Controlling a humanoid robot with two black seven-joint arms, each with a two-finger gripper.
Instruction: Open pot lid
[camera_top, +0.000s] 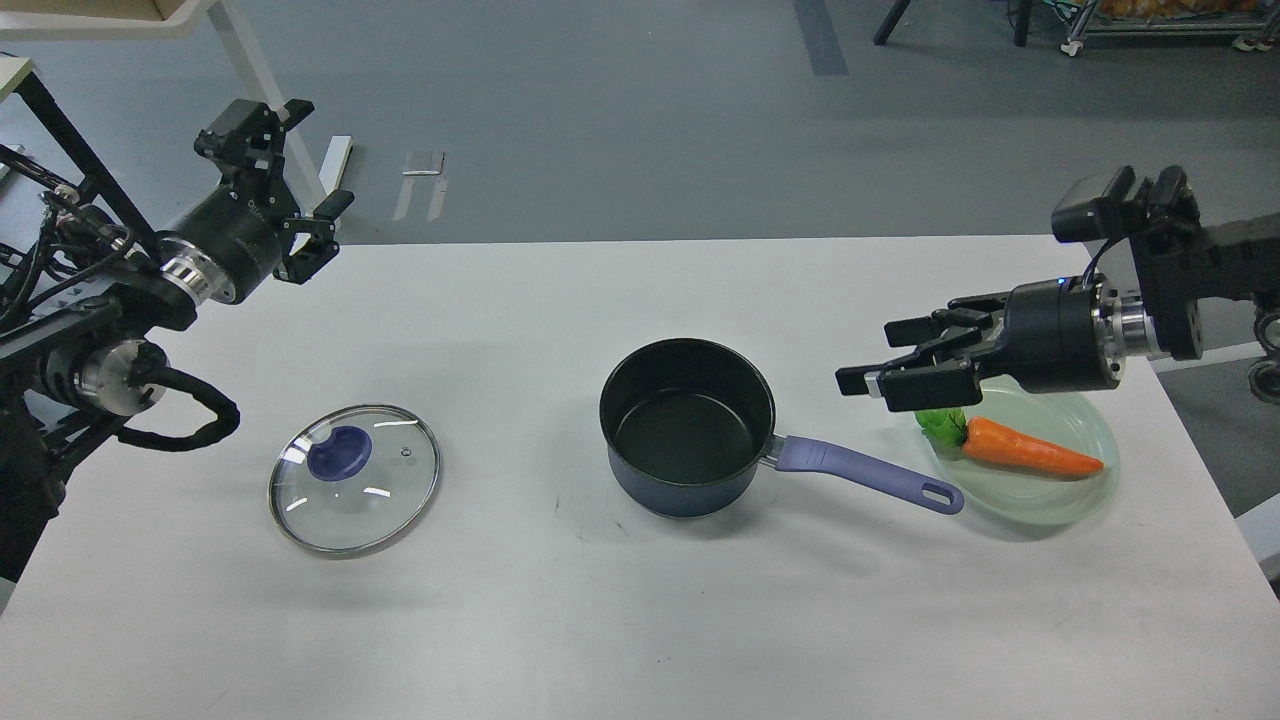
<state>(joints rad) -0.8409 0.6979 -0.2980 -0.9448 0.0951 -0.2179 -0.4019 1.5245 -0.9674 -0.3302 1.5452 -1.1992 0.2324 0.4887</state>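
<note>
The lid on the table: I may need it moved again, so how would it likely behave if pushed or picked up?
The lid looks like glass in a metal rim, so probably rigid but breakable if dropped. Lying flat, it would likely slide, not roll. Its smooth disc looks slippery; the blue knob seems the safest hold.

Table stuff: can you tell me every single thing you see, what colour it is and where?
pot: one, dark navy with black inside and lavender handle, middle of the table, uncovered and empty.
lid: one, clear glass with blue knob, flat on the table left of the pot.
plate: one, pale green, right of the pot.
carrot: one, orange with green leaves, lying on the plate.
table: one, white, under everything.
left gripper: one, black, open, raised over the table's far left corner.
right gripper: one, black, open, above the plate's left side.
</note>
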